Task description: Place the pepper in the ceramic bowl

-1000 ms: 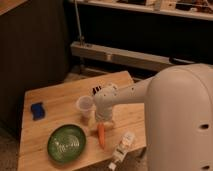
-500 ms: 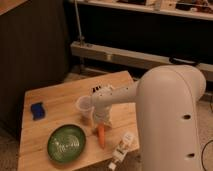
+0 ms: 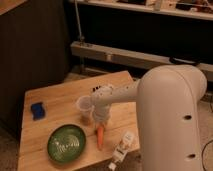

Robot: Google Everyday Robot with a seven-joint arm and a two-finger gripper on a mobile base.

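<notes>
The pepper (image 3: 100, 136) is a slim orange vegetable lying on the wooden table (image 3: 55, 102), just right of the dark green ceramic bowl (image 3: 66, 143). The bowl sits near the table's front edge and has pale markings in its centre. My gripper (image 3: 101, 120) hangs from the white arm directly over the pepper's upper end, at or just above it. The arm's wrist hides the contact point.
A small white cup (image 3: 84, 104) stands just left of the gripper. A blue block (image 3: 37, 110) lies at the table's left side. A white bottle (image 3: 122, 146) lies near the front right corner. My bulky white arm (image 3: 172, 120) covers the table's right side.
My arm's large body has shifted left and fills slightly less of the view. The gripper stays over the pepper's top end, and the pepper and bowl have barely moved.
</notes>
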